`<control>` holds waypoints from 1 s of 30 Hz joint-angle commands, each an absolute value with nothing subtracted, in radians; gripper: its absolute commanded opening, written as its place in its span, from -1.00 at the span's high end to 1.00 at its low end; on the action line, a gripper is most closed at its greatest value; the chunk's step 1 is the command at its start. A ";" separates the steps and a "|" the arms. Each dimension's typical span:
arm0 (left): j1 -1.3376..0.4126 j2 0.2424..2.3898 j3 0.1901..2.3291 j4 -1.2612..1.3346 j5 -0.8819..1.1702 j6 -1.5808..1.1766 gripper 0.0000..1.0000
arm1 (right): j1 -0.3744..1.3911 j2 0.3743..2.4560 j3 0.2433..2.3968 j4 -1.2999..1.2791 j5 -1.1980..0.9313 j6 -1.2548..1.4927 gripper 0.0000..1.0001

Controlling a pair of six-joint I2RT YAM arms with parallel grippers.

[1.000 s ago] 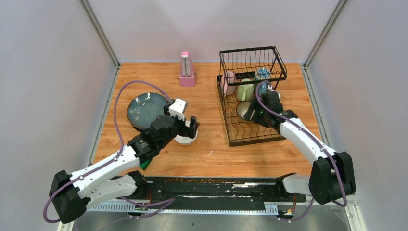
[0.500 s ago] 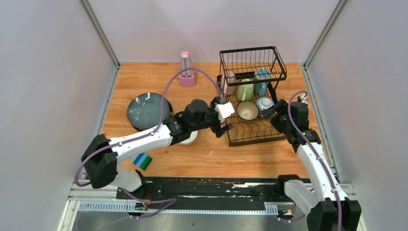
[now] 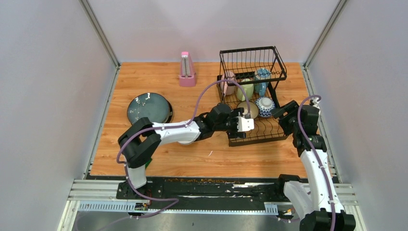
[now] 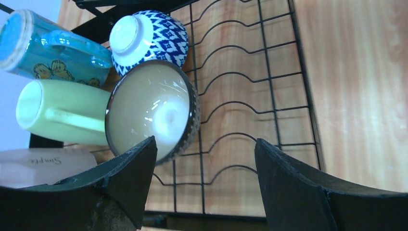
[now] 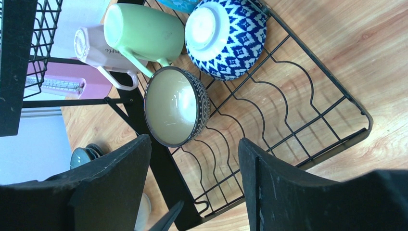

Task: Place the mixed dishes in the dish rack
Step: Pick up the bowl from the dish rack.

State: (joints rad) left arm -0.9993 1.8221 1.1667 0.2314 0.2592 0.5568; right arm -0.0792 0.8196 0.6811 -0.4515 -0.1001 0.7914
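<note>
Left hand [image 4: 204,149] spread wide, empty, above rack [image 3: 269,130] slots; right hand [image 5: 192,144] also wide, empty, at rack's right edge. Brown bowl [image 4: 154,113], blue bowl [image 4: 154,36], green mug [image 4: 62,113] sit in rack; plate [image 3: 149,109] on bench [image 3: 216,156].

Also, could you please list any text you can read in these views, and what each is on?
"Simple": on the side of the pink mug, in script lettering.
Metronome: scale markings on its face, too small to read.
No other words, numbers or signs can be read.
</note>
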 commanded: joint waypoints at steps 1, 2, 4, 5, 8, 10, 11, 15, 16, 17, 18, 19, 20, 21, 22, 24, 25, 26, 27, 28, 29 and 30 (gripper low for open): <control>-1.003 1.891 1.257 0.317 0.223 0.688 -0.59 | -0.089 0.822 0.688 -0.449 -0.138 0.788 -0.35; -1.003 1.917 1.265 0.322 0.213 0.693 -0.57 | -0.089 0.823 0.687 -0.449 -0.147 0.790 -0.35; -1.003 1.951 1.294 0.322 0.206 0.705 -0.49 | -0.090 0.827 0.686 -0.448 -0.157 0.790 -0.35; -1.003 1.962 1.313 0.311 0.203 0.711 -0.45 | -0.090 0.827 0.685 -0.450 -0.162 0.792 -0.35; -1.003 2.010 1.350 0.296 0.183 0.713 -0.39 | -0.090 0.824 0.677 -0.452 -0.171 0.801 -0.35; -1.003 2.038 1.379 0.277 0.176 0.718 -0.31 | -0.091 0.821 0.670 -0.452 -0.178 0.809 -0.34; -1.003 2.047 1.398 0.273 0.170 0.721 -0.26 | -0.091 0.820 0.667 -0.453 -0.181 0.813 -0.34; -1.003 2.090 1.449 0.221 0.164 0.741 -0.10 | -0.091 0.810 0.656 -0.455 -0.185 0.821 -0.34; -1.003 2.097 1.453 0.208 0.164 0.742 -0.09 | -0.091 0.808 0.654 -0.457 -0.182 0.821 -0.34; -1.003 2.101 1.455 0.206 0.165 0.745 -0.08 | -0.092 0.804 0.654 -0.460 -0.176 0.822 -0.34; -1.003 2.101 1.453 0.203 0.166 0.747 -0.08 | -0.092 0.801 0.652 -0.461 -0.170 0.822 -0.34; -1.003 2.102 1.449 0.202 0.169 0.749 -0.07 | -0.092 0.800 0.651 -0.464 -0.165 0.822 -0.34; -1.003 2.103 1.446 0.197 0.170 0.748 -0.07 | -0.092 0.799 0.649 -0.465 -0.161 0.822 -0.34; -1.002 2.105 1.441 0.195 0.171 0.746 -0.09 | -0.091 0.800 0.649 -0.465 -0.158 0.822 -0.34; -1.002 2.106 1.438 0.190 0.172 0.742 -0.12 | -0.092 0.801 0.650 -0.466 -0.157 0.822 -0.34; -1.003 2.111 1.438 0.187 0.169 0.736 -0.11 | -0.092 0.803 0.650 -0.466 -0.158 0.825 -0.35; -1.003 2.116 1.438 0.185 0.163 0.735 -0.09 | -0.092 0.805 0.652 -0.465 -0.157 0.825 -0.35; -1.002 2.119 1.444 0.182 0.159 0.728 -0.06 | -0.092 0.805 0.652 -0.466 -0.157 0.825 -0.35; -1.003 2.125 1.447 0.180 0.147 0.724 -0.05 | -0.092 0.806 0.653 -0.465 -0.157 0.826 -0.35; -1.002 2.128 1.458 0.177 0.141 0.718 0.00 | -0.092 0.807 0.653 -0.466 -0.156 0.824 -0.35; -1.002 2.134 1.465 0.166 0.135 0.715 0.03 | -0.092 0.808 0.652 -0.465 -0.152 0.823 -0.36; -1.003 2.137 1.477 0.158 0.135 0.711 0.07 | -0.092 0.810 0.652 -0.466 -0.149 0.822 -0.36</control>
State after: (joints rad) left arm -0.9997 2.1078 1.4189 0.1837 0.1555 0.7216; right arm -0.0879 0.8150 0.6514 -0.4751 -0.1661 0.8112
